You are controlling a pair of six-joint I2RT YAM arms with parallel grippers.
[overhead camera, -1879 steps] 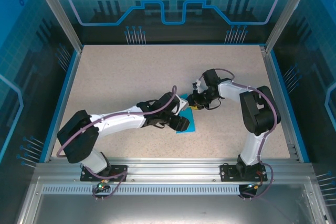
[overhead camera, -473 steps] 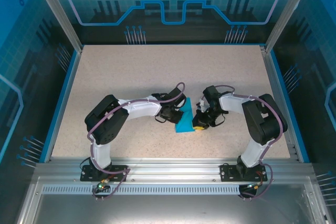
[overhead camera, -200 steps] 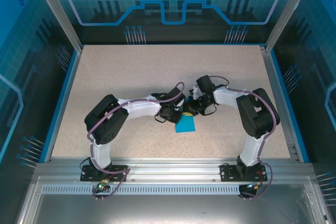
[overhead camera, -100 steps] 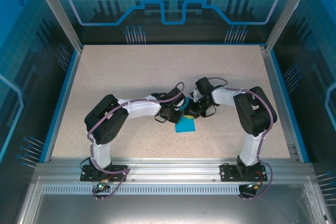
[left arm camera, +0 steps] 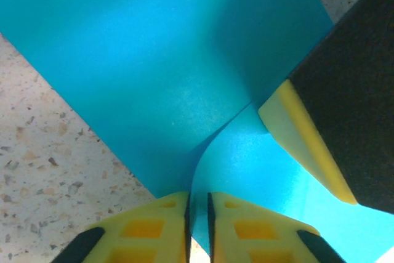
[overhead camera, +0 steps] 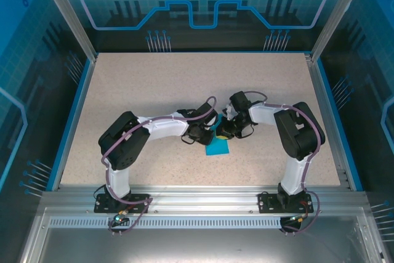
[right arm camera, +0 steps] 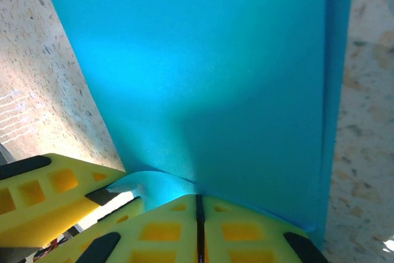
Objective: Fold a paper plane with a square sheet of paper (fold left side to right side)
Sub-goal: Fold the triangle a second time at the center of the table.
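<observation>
Bright blue and thin, the square sheet of paper (overhead camera: 217, 146) is seen from above lying near the middle of the table (overhead camera: 141, 84), a little toward 6 o'clock. The left gripper (overhead camera: 207, 133) is set midway along its 9 o'clock edge and the right gripper (overhead camera: 226, 132) near its middle. Bare table is found all round, most at 12 and 9 o'clock.

From the left wrist, a narrow gap is seen in the left gripper (left arm camera: 198, 210), and a lifted flap (left arm camera: 212, 146) stands in it. The paper is judged light, floppy and easy to crumple, so it is best pinched gently by an edge.

From the right wrist, the right gripper (right arm camera: 198, 214) is pressed tight together against the paper, with nothing seen between. A folded strip (right arm camera: 338, 60) runs along 3 o'clock.
</observation>
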